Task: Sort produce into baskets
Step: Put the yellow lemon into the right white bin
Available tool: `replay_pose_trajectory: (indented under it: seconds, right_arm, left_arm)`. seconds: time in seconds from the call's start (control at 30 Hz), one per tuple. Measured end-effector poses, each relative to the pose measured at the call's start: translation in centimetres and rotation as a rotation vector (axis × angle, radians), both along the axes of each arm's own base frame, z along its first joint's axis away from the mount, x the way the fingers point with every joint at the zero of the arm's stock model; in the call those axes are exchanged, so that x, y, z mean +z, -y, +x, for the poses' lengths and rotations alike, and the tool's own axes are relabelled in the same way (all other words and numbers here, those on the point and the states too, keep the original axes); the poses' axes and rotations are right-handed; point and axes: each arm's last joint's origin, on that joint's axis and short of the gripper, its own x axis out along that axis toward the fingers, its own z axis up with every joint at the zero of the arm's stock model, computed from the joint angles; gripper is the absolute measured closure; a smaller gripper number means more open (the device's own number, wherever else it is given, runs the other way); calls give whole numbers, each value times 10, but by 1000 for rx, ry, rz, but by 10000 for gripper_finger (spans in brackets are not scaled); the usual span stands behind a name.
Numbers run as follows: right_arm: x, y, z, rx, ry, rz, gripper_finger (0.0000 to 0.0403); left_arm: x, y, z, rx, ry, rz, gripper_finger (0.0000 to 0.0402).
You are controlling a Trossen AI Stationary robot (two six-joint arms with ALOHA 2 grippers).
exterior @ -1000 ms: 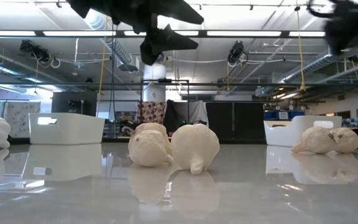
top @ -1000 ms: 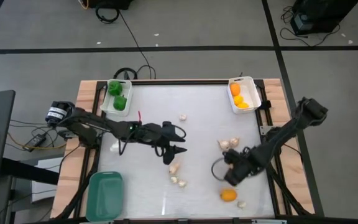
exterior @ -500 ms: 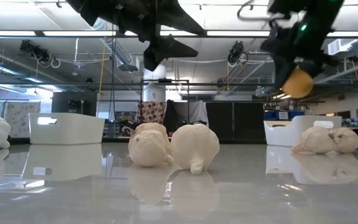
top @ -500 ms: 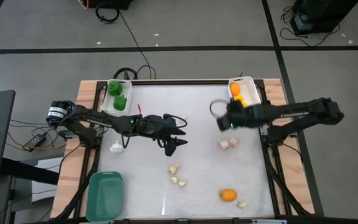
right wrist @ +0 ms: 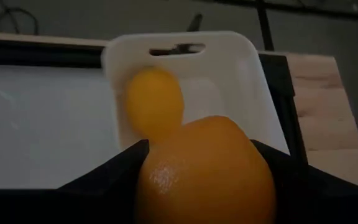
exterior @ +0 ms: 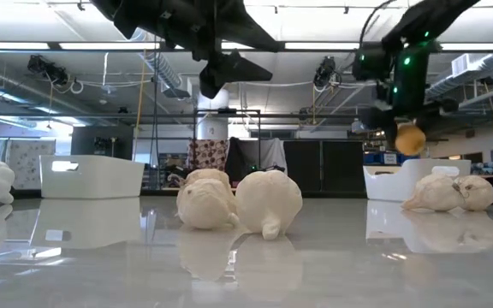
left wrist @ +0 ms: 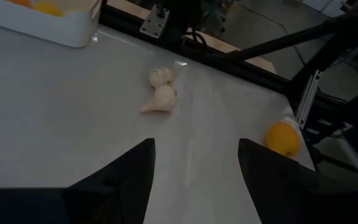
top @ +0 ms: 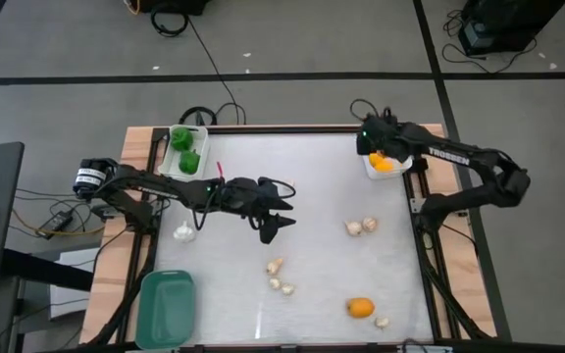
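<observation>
- Swung since half a second ago from beside the far-right bin to directly above it: right end effector (top: 375,148), clamped on a round orange toy fruit (right wrist: 205,171) over the small white rectangular plastic bin (top: 404,163) at the worktop's far right corner.
- Already in that bin: yellow and orange fruit pieces (top: 385,164).
- Hanging above the middle of the glossy white worktop (top: 322,186), barely shifted: left end effector (top: 281,224), fingers (left wrist: 120,180) parted at a middling gap, nothing between them.
- Near the right edge: two beige garlic-like pieces (top: 360,226), touching.
- Near the front right: another round orange fruit (top: 360,307).
- Far left corner: second white bin holding green toy peppers (top: 185,149).
- Front left corner: larger teal-green rounded bin (top: 164,308).
</observation>
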Motion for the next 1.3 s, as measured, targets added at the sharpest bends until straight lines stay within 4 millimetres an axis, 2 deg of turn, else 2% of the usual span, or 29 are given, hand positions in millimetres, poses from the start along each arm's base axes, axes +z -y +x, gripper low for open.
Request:
replay_pose_trajectory:
  seconds: [0.17,0.33,0.5,0.67,0.8,0.93,1.17,1.3]
  right_arm:
    - [-17,22,-6,-31,-40,89,110]
    - [-27,30,-11,-57,-76,133,84]
    - [-23,30,-11,-34,-65,114,67]
    - [-8,20,-11,6,-3,78,63]
    - [8,4,0,160,170,103,66]
    - [17,-23,20,368,326,182,69]
    - [19,-99,56,732,378,341,73]
    - [15,-148,67,907,352,406,74]
  left_arm:
    - [-2,-1,-1,30,-25,11,166]
    - [-11,-2,-5,71,-123,8,166]
    - [-18,-3,-9,78,-205,6,166]
    - [-19,-3,-10,86,-219,-10,166]
    - [-18,-3,-9,85,-206,-8,165]
    - [-15,-3,-7,68,-169,37,165]
    - [-9,-5,-4,77,-98,22,165]
    - [-8,-3,-4,80,-91,-7,165]
